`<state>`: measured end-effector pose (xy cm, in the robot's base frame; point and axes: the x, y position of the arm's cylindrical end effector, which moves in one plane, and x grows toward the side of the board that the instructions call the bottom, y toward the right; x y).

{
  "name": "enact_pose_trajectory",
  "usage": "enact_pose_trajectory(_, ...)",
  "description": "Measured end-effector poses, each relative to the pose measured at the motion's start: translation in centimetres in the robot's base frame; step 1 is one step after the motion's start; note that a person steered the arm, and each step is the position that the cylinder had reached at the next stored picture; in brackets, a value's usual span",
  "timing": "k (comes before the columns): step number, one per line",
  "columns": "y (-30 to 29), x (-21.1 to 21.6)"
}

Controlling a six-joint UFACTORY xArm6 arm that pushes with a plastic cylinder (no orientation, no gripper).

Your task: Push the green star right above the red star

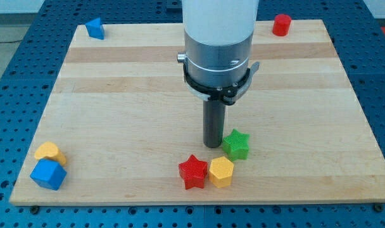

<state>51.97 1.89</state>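
The green star [236,144] lies near the board's bottom middle, up and to the right of the red star [193,171]. A yellow hexagonal block [221,171] sits between them, touching the red star's right side and just below the green star. My tip [213,145] stands right against the green star's left side, above the red star and the yellow hexagon.
A yellow heart-like block [49,152] and a blue cube [48,174] sit at the board's bottom left corner. A blue block [95,28] lies at the top left, a red cylinder [282,25] at the top right. The wooden board [116,95] is edged by a blue perforated table.
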Motion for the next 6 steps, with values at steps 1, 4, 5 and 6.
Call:
enact_pose_trajectory(1, 2.3, -3.3)
enact_pose_trajectory(4, 9.3, -0.1)
enact_pose_trajectory(5, 6.6, 0.0)
enact_pose_trajectory(6, 4.8, 0.4)
